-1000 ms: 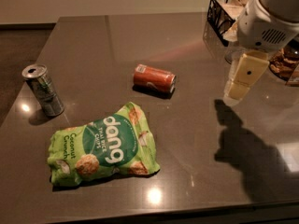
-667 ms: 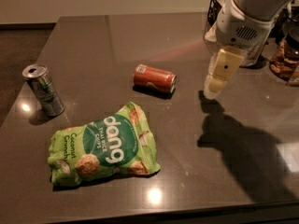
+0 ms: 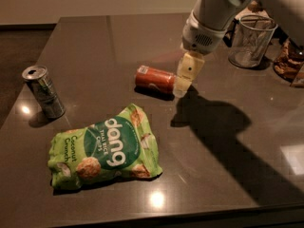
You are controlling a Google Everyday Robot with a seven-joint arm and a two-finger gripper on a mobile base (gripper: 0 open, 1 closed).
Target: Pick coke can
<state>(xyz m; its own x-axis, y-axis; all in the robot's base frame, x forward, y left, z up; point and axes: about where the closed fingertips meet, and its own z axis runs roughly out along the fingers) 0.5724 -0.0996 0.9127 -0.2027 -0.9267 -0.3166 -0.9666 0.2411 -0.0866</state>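
The coke can (image 3: 154, 79) is a red-orange can lying on its side near the middle of the dark table (image 3: 228, 165), with a silver end facing right. My gripper (image 3: 183, 87) hangs from the white arm at the upper right and sits just to the right of the can's right end, well above the table top. Its cream fingers point down and to the left.
A slim silver-and-green can (image 3: 43, 91) stands upright at the left. A green "dang" snack bag (image 3: 102, 151) lies in front of the coke can. A clear cup (image 3: 251, 41) and a dark wire basket stand at the back right. The table's front edge runs along the bottom.
The arm has swung left and down, bringing my gripper from the right side of the table to just beside the coke can's right end. The can, bag and silver can have not moved.
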